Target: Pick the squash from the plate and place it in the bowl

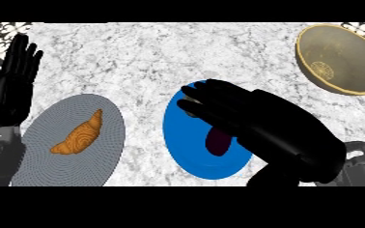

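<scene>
- The dark purple oblong squash (217, 142) lies on the round blue plate (187, 145), its long axis running roughly up and down the view; its upper end is hidden.
- The black right hand (246, 113) hovers over it, fingers extended leftward, holding nothing.
- The tan round bowl (335, 58) sits well apart at upper right.
- The black left hand (18, 77) rests open at the left edge, beside a grey plate (43, 140) bearing a golden croissant (78, 135).
</scene>
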### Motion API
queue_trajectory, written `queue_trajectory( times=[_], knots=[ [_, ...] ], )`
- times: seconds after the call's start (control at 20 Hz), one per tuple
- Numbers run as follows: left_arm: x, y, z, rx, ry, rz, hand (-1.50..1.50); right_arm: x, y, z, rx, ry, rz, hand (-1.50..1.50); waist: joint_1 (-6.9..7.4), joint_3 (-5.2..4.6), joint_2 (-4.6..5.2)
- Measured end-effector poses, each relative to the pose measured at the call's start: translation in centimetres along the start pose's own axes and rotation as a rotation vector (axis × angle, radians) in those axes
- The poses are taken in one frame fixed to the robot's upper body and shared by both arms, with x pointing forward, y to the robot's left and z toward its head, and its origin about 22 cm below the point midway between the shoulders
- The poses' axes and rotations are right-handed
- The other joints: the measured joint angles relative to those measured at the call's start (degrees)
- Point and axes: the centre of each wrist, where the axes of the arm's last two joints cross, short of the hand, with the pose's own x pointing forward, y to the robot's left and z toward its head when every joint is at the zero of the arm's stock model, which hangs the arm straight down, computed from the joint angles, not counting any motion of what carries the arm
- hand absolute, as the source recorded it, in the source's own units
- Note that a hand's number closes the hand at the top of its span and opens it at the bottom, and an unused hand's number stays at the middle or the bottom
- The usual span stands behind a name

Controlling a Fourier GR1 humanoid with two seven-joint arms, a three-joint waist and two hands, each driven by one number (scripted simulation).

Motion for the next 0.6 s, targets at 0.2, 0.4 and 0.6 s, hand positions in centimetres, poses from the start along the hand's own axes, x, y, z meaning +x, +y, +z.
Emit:
queue_trajectory(
  times=[0.2,0.4,0.6],
  knots=[
    [0.2,-0.2,0.0,-0.004,-0.004,0.001,0.00,0.7,-1.3,-0.1,0.131,0.052,0.090,-1.50,0.25,0.04,0.13],
    [0.1,-0.7,0.2,-0.004,-0.012,0.004,0.00,0.2,-1.9,-1.2,0.198,0.098,0.108,-1.50,0.50,0.08,0.26],
    [-0.1,-0.4,0.0,-0.008,-0.011,-0.001,0.00,-0.5,-1.5,-2.3,0.224,0.124,0.119,-1.50,0.51,0.11,0.35]
  ],
)
